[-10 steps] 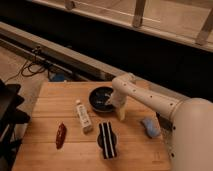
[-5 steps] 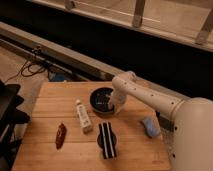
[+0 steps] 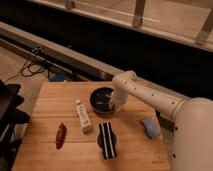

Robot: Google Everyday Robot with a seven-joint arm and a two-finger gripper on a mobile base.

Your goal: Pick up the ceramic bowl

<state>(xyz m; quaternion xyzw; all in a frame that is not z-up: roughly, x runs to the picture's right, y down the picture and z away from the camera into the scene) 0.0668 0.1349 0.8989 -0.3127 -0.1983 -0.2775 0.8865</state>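
Note:
The ceramic bowl (image 3: 101, 98) is round, dark and glossy with pale streaks inside. It sits on the wooden table (image 3: 55, 96) near the back middle. My white arm comes in from the right, and the gripper (image 3: 115, 105) is down at the bowl's right rim. Its fingertips are hidden against the rim.
A white tube (image 3: 83, 116) lies left of the bowl. A smaller dark round thing with a black-and-white striped block (image 3: 106, 139) sits in front. A reddish item (image 3: 60, 135) lies at front left and a blue object (image 3: 149, 126) at right. A black chair (image 3: 7, 117) stands off the left edge.
The gripper has stayed at the bowl's right rim. The bowl has stayed put.

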